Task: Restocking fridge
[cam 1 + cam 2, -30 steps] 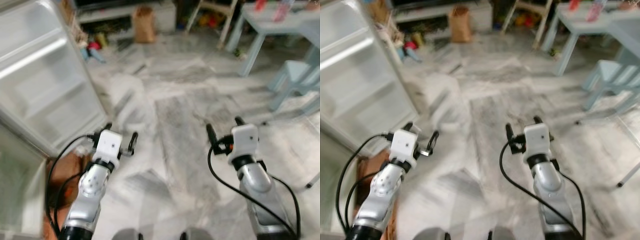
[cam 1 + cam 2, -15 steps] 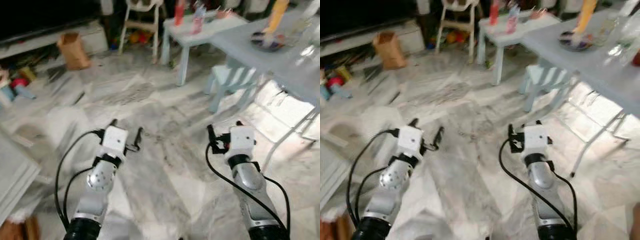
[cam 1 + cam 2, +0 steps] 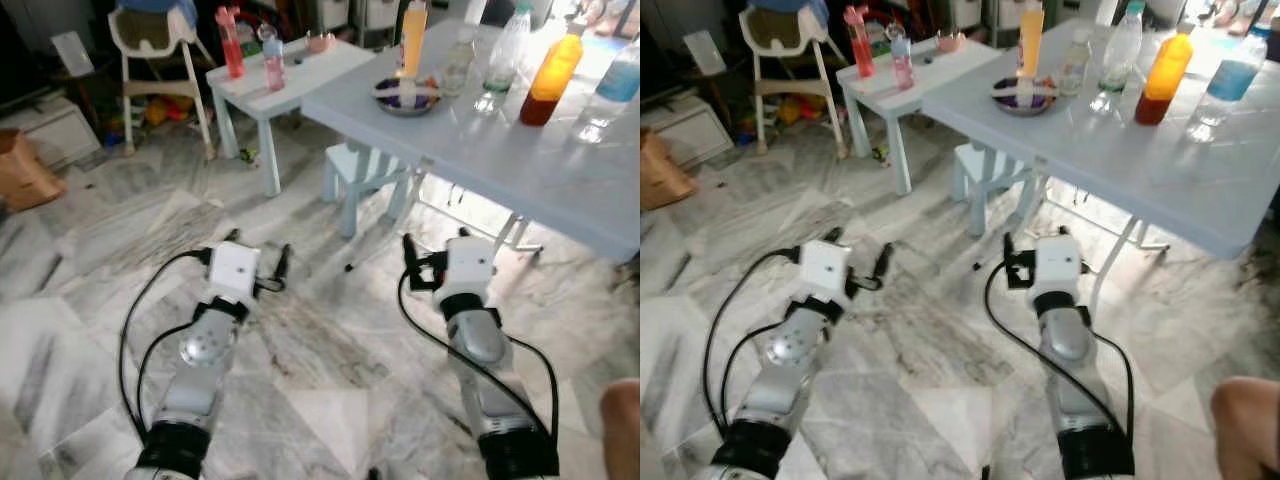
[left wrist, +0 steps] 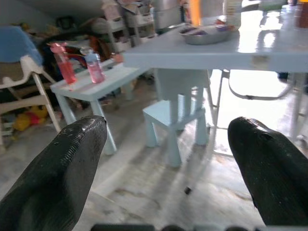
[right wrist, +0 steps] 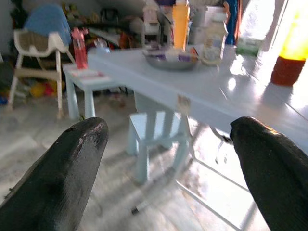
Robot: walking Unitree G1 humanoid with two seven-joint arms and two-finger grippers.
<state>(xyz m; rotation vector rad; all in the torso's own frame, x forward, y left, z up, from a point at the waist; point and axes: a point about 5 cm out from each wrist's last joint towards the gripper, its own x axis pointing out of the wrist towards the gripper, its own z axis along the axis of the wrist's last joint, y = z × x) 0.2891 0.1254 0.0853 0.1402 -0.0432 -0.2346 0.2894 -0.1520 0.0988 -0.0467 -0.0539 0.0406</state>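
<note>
across the grey-veined marble floor [image 3: 300, 350] a wide stretch lies open in front of the robot, bounded on the far right by the big pale blue table [image 3: 520, 170], whose near edge runs diagonally just past the right arm. beyond its far-left corner stands a small low blue table [image 3: 285, 85], with a little blue stool [image 3: 370, 165] tucked close under the big table's left edge. a white high chair [image 3: 150, 40] stands at the back left, and a brown paper bag [image 3: 22, 170] sits by the left edge of the floor.

along the big table's far edge stand the drinks: an orange juice bottle [image 3: 553, 77], a clear bottle [image 3: 503, 52], a blue-tinted bottle [image 3: 612, 88], a tall yellow bottle [image 3: 413, 38], and a dark dish [image 3: 407, 93] near the table's left corner. on the small table, near its left edge, stand a red bottle [image 3: 231, 42] and a pink bottle [image 3: 270, 58].

left gripper [image 3: 255, 262] hovers over bare floor, fingers spread wide and empty. right gripper [image 3: 434, 250] hangs just short of the big table's near edge, fingers likewise wide apart with nothing between them.
</note>
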